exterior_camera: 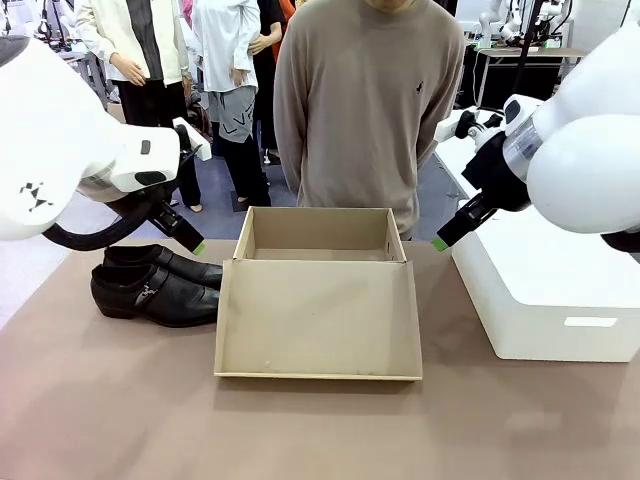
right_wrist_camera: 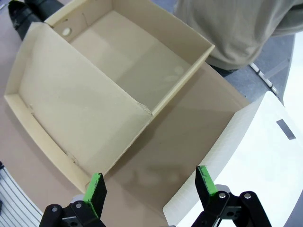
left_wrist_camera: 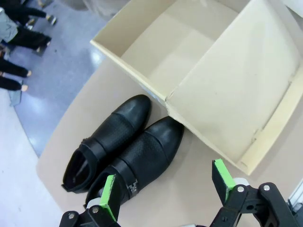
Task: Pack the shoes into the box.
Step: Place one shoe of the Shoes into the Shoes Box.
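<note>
With left gripper and right gripper spread empty, the black dress shoes beside the open cardboard shoebox look best pinched singly across the instep.

From the front, the nearer of the shoes hides most of the other. My right wrist camera catches them as a black sliver clipped by its top left corner. The white box runs off the right edge. The person is cut at the shoulders, and the box hides them below the waist.
</note>
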`<state>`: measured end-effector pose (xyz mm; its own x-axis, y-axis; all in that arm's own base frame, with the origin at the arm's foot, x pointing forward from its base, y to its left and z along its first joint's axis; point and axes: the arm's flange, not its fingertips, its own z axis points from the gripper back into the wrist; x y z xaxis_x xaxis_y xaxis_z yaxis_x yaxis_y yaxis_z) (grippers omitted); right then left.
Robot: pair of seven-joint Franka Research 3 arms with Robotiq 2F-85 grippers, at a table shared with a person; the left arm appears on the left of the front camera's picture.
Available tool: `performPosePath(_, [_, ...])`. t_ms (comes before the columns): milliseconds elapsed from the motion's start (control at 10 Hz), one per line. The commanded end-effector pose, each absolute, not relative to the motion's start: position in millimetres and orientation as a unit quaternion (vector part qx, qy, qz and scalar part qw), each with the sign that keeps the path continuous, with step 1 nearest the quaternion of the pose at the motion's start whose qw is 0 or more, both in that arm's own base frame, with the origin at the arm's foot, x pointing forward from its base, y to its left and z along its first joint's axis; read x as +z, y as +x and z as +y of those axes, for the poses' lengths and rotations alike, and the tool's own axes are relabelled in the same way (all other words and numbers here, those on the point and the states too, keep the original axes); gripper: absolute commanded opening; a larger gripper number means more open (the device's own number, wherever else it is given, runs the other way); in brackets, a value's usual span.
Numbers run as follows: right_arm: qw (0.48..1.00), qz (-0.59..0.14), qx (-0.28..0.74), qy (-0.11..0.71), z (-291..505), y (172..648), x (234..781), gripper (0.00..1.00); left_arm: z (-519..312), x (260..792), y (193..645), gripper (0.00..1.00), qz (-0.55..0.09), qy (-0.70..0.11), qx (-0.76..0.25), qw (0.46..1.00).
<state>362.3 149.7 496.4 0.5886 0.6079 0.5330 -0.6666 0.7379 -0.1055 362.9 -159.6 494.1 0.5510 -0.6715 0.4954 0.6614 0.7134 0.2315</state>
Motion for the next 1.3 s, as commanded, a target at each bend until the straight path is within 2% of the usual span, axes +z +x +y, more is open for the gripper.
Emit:
performPosePath(0, [0.865, -0.286, 0.4, 0.097, 130, 362, 504, 1.0, -144, 513, 369, 1.0, -0.271, -0.024, -0.451, 0.85])
performPosePath(200, [0.835, -0.296, 0.446, 0.124, 115, 360, 520, 1.0, -139, 532, 377, 1.0, -0.256, -0.05, -0.514, 0.817])
performPosePath(600, [0.779, -0.311, 0.507, 0.196, 91, 364, 542, 1.0, -123, 554, 395, 1.0, -0.269, -0.121, -0.59, 0.752])
performPosePath(1000, [0.747, -0.307, 0.532, 0.256, 78, 367, 558, 1.0, -110, 556, 403, 1.0, -0.309, -0.142, -0.593, 0.73])
performPosePath(1200, [0.743, -0.29, 0.545, 0.257, 82, 365, 560, 1.0, -108, 555, 406, 1.0, -0.316, -0.156, -0.569, 0.743])
